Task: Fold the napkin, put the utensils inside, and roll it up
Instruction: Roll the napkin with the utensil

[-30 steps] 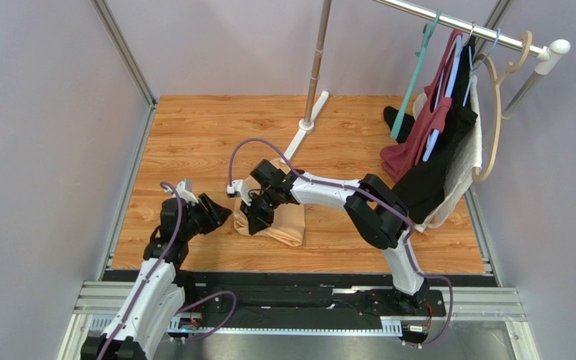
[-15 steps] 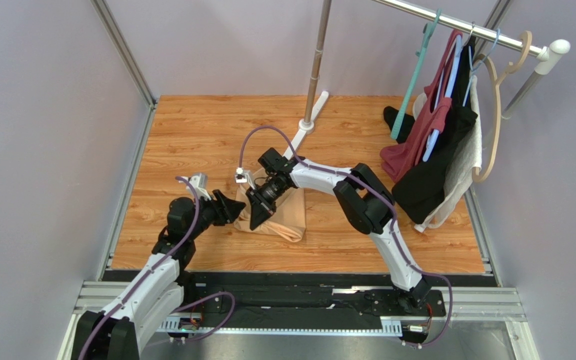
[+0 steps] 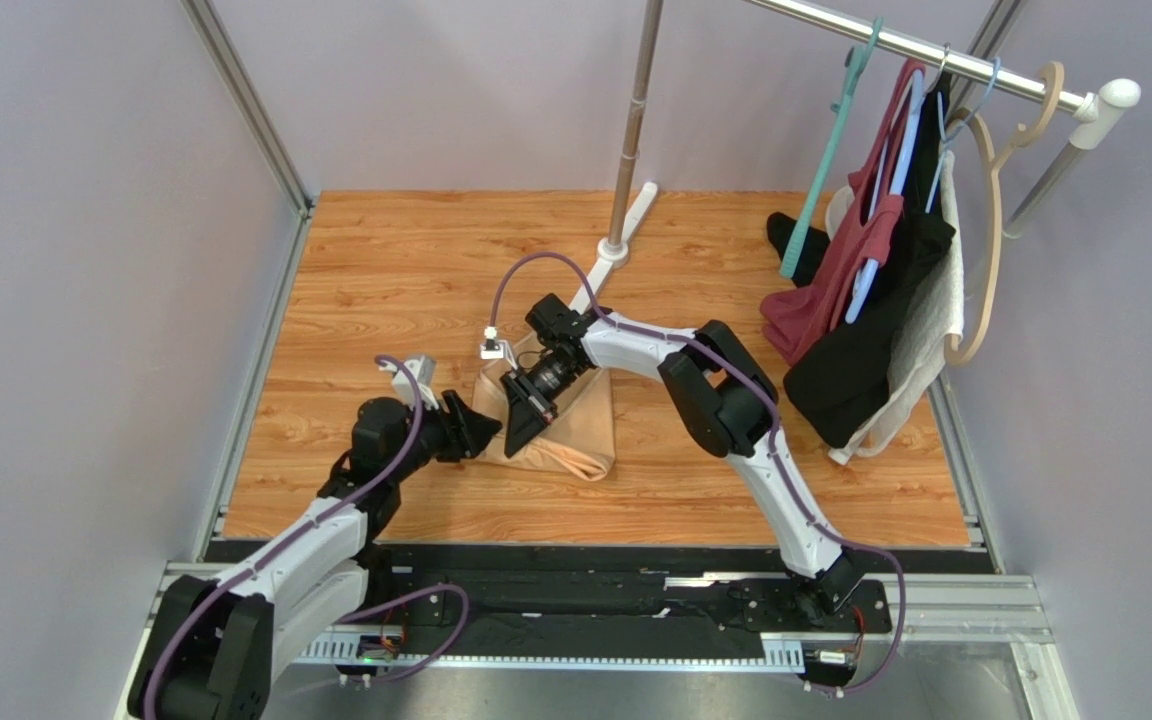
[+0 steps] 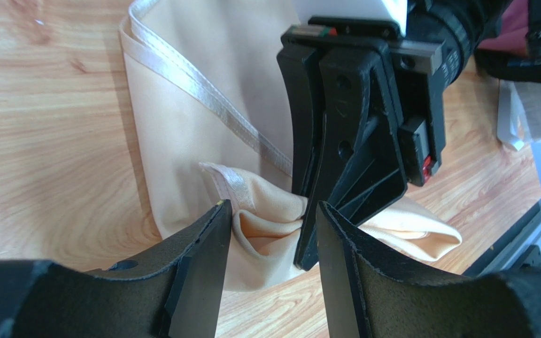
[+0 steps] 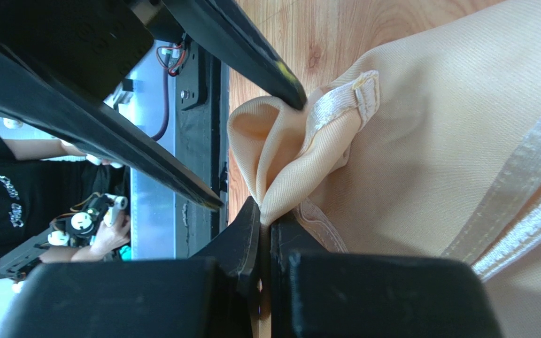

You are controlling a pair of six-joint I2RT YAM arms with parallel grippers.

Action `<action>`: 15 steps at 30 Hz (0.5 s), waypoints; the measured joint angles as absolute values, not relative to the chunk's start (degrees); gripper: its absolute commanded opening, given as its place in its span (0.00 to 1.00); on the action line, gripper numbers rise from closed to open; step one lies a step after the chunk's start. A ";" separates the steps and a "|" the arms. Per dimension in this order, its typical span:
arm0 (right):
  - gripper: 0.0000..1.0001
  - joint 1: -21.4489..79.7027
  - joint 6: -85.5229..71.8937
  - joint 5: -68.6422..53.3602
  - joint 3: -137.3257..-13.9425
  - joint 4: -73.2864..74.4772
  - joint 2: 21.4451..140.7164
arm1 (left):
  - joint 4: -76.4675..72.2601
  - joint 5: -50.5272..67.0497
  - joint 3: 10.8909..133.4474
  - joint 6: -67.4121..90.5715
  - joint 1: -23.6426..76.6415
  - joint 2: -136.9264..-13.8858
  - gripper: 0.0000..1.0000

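Left wrist: left gripper (image 4: 272, 211) spread around napkin (image 4: 181, 127) corner; right gripper (image 5: 266, 215) pinches the fold; should close deep, catching all layers.

Beyond the right claw (image 3: 519, 435), a metal pole (image 3: 635, 135) rises from a white foot (image 3: 602, 270) on the wood table (image 3: 387, 270). Well off to that claw's right, a rail (image 3: 815, 17) carries hangers (image 3: 832, 158) with a dark red top (image 3: 823, 300), a black garment (image 3: 868, 360) and a white cloth (image 3: 928, 345).
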State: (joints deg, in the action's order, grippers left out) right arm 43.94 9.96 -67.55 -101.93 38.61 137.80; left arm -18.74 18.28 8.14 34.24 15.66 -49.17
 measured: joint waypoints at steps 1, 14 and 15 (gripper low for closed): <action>0.00 43.83 9.80 -67.92 -102.13 38.76 138.06 | -19.31 18.15 8.14 34.24 16.32 -50.19 0.56; 0.00 43.42 8.80 -69.08 -103.46 40.45 139.37 | -22.41 13.13 8.19 35.86 19.49 -58.41 0.45; 0.00 43.42 8.80 -69.08 -103.48 40.47 139.37 | -22.68 12.99 8.19 35.92 19.49 -58.76 0.45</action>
State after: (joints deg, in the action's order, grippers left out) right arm 43.42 8.80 -69.08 -103.48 40.47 139.37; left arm -22.68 12.99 8.19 35.92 19.49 -58.76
